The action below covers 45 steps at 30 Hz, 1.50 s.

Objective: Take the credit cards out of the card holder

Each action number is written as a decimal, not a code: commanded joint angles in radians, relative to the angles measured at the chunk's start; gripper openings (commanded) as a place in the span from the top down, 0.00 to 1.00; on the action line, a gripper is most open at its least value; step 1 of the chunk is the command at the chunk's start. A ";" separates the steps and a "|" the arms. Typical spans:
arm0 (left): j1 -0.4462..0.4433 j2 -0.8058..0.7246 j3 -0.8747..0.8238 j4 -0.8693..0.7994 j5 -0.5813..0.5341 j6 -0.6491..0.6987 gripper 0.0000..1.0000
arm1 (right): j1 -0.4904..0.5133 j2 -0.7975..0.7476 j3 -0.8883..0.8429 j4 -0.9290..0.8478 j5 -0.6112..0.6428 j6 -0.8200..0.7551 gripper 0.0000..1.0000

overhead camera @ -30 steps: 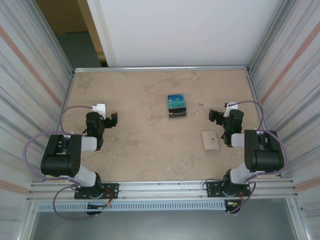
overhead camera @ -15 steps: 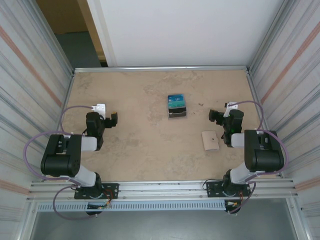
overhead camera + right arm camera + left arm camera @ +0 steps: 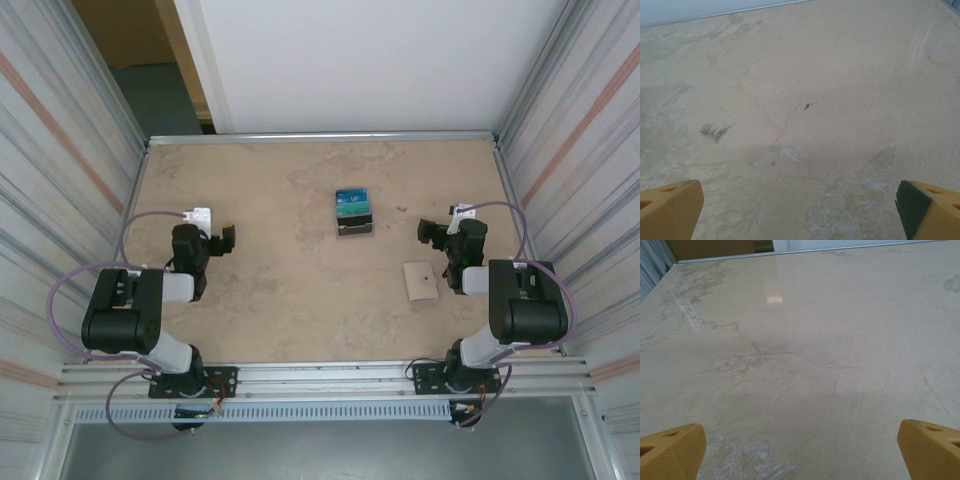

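**Both grippers spread open and empty; the cards are not yet pulled.**

Our left gripper [image 3: 226, 240] and right gripper [image 3: 430, 232] hang low over the table [image 3: 280, 310] with jaws wide apart and nothing in them; in the wrist views there is bare tabletop between the yellow fingertips [image 3: 675, 450]. The flat beige card holder lies just beside the right arm. Farther out, near the table's middle and nearer our right side, sits a clear box with blue, teal and black things in it. We judge it best to pin the holder's beige body with one gripper. The other should come in low from the far side, pinch only the cards, and draw straight along the holder's length. A skewed pull would likely drag the holder.
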 commanded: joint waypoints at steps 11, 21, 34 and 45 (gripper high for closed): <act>0.002 -0.126 0.028 -0.112 -0.008 -0.018 0.01 | 0.008 -0.063 0.091 -0.198 0.055 -0.011 0.01; 0.002 -0.332 0.067 -0.342 -0.132 -0.161 0.01 | 0.013 -0.310 0.159 -0.614 0.157 0.083 0.01; -0.363 -0.446 0.131 -0.514 -0.255 -0.276 0.01 | 0.097 -0.641 0.260 -1.391 0.123 0.408 0.01; -0.562 -0.373 0.210 -0.637 -0.267 -0.398 0.01 | 0.338 -0.457 0.241 -1.431 0.078 0.509 0.01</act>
